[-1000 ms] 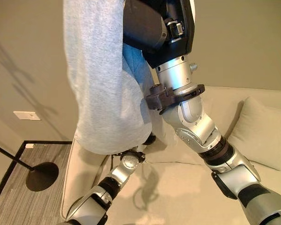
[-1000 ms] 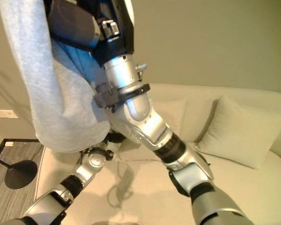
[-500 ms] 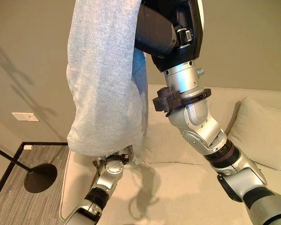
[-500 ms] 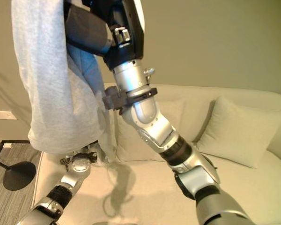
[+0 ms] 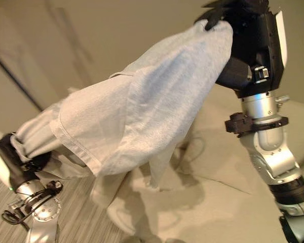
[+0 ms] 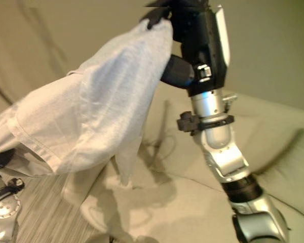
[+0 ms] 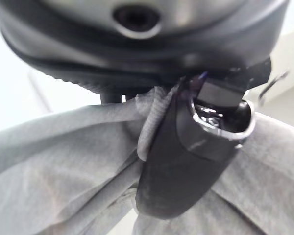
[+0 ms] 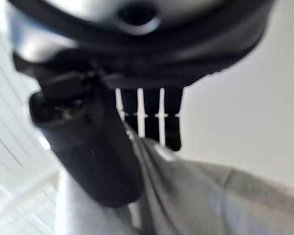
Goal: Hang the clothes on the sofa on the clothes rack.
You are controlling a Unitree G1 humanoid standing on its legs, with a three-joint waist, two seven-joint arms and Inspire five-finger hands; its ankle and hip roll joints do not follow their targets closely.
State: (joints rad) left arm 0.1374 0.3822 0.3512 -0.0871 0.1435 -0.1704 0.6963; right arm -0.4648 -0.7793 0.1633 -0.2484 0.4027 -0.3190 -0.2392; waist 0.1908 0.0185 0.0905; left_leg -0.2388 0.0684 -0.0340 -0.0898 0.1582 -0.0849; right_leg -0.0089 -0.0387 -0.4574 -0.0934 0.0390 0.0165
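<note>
Our right arm (image 5: 266, 152) was silver-grey with black joint bands and a dark collar; its hand (image 5: 245, 45) was black with a white side panel.

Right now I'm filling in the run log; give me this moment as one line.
stage: carrying | light grey cotton garment: stretched between hands above beige sofa | left hand: pinching garment | right hand: pinching garment, raised
</note>
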